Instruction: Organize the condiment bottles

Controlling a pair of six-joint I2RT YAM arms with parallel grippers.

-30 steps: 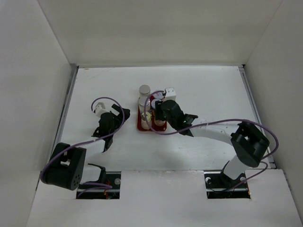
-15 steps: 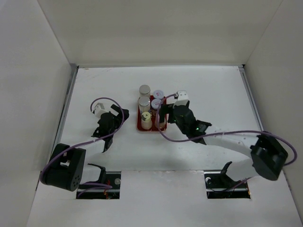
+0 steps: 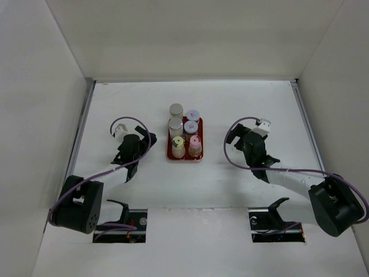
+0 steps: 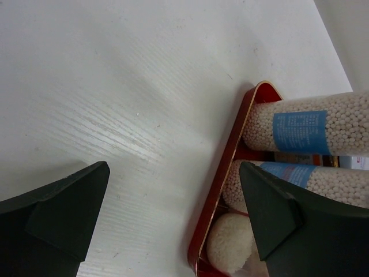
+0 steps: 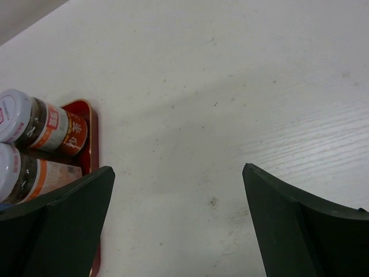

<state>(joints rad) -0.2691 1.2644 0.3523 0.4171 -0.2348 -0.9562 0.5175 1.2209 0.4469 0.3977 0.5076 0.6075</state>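
A red tray (image 3: 169,155) at mid-table holds several condiment bottles standing close together. Nearest me are a yellow-capped one (image 3: 178,141) and a pink-capped one (image 3: 195,141). Behind the pink-capped one stand a red-marked white cap (image 3: 191,127) and a blue-white cap (image 3: 192,115). Two silver-capped ones are behind the yellow-capped one. My left gripper (image 3: 134,147) (image 4: 173,173) is open and empty left of the tray rim (image 4: 225,173), with granule-filled bottles (image 4: 305,130) past its right finger. My right gripper (image 3: 245,144) (image 5: 177,170) is open and empty over bare table, right of the tray (image 5: 87,144).
White walls enclose the table on the left, right and far sides. Purple cables loop over both wrists. In the right wrist view, two white-capped bottles (image 5: 40,124) lean out at the left edge.
My right gripper opened over the tray's near-right corner, left the pink-capped bottle standing there, and drew back to the right. The left arm barely moved.
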